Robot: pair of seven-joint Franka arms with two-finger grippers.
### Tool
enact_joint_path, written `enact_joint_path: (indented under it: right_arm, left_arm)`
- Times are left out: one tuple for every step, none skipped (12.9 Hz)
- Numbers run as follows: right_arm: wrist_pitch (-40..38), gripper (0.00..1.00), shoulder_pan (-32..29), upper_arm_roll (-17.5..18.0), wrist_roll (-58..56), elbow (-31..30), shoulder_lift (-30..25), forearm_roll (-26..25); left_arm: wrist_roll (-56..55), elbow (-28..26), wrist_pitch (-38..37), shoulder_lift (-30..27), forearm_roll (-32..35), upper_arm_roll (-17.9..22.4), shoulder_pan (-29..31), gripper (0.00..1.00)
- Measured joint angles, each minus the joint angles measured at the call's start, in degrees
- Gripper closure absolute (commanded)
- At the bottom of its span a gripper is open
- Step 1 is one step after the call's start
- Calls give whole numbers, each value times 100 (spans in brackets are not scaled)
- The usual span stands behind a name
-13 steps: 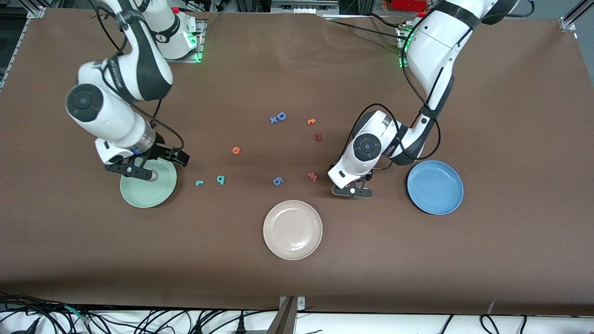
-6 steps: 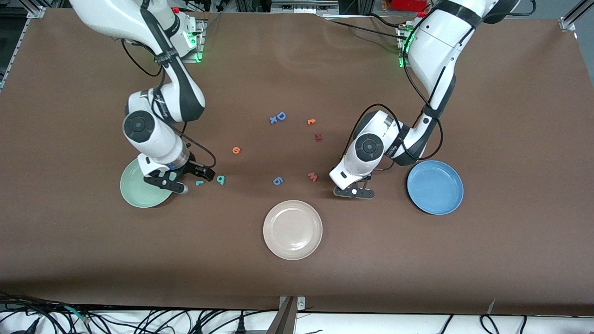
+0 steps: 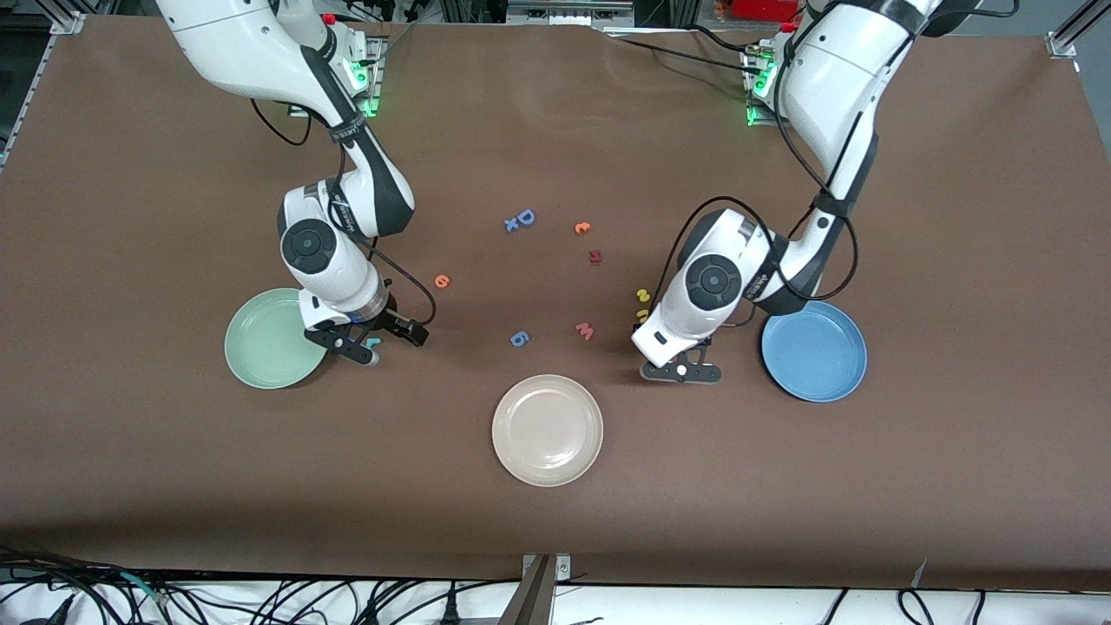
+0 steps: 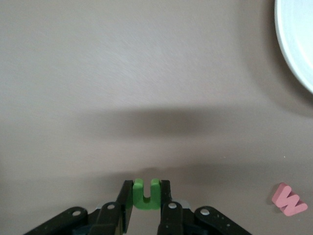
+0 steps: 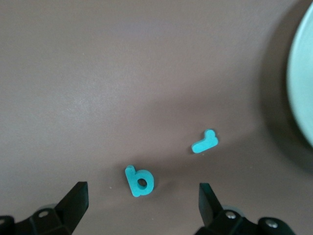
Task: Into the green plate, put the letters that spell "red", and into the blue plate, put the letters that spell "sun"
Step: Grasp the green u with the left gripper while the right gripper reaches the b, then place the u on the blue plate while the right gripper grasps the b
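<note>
My left gripper (image 4: pixel 146 195) is shut on the green "n" (image 4: pixel 146 193), just above the table between the pink "w" (image 3: pixel 584 331) and the blue plate (image 3: pixel 814 350). In the front view this gripper (image 3: pixel 681 371) hides the "n". Two yellow letters (image 3: pixel 643 303) lie beside the left arm's wrist. My right gripper (image 5: pixel 143 200) stands open over the teal "d" (image 5: pixel 139 181), with the teal "r" (image 5: pixel 204 141) close by. It sits (image 3: pixel 364 343) beside the green plate (image 3: pixel 260 347). The orange "e" (image 3: pixel 442 280) lies farther from the camera.
A cream-white plate (image 3: pixel 547 430) lies nearest the camera at mid-table. A blue round letter (image 3: pixel 519 338), a blue "D" with an "x" (image 3: pixel 521 220), a small orange letter (image 3: pixel 581 227) and a dark red piece (image 3: pixel 595 256) are scattered around the middle.
The right arm swung from over the green plate to the teal letters. The left gripper shut on the green "n" and shifted toward the blue plate, uncovering the yellow letters.
</note>
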Motion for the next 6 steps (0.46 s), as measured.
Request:
enact_joint_path:
  right_arm:
    - [59, 0, 32, 0, 70, 1, 72, 0]
    - [110, 0, 61, 0, 113, 2, 145, 0]
    - [148, 0, 75, 0, 129, 3, 207, 0]
    - [159, 1, 84, 0, 131, 9, 249, 0]
    - [163, 3, 97, -1, 133, 20, 283, 0]
    - [166, 9, 111, -1, 136, 23, 308, 0]
  left_arm:
    - [139, 32, -102, -40, 0, 3, 54, 100]
    - [326, 40, -192, -76, 0, 18, 115, 100]
    - [555, 41, -290, -101, 0, 25, 207, 100]
    - [838, 46, -393, -117, 0, 29, 336, 100]
    - [1152, 53, -480, -136, 0, 34, 491, 100]
    - [1509, 54, -544, -159, 0, 39, 685, 100]
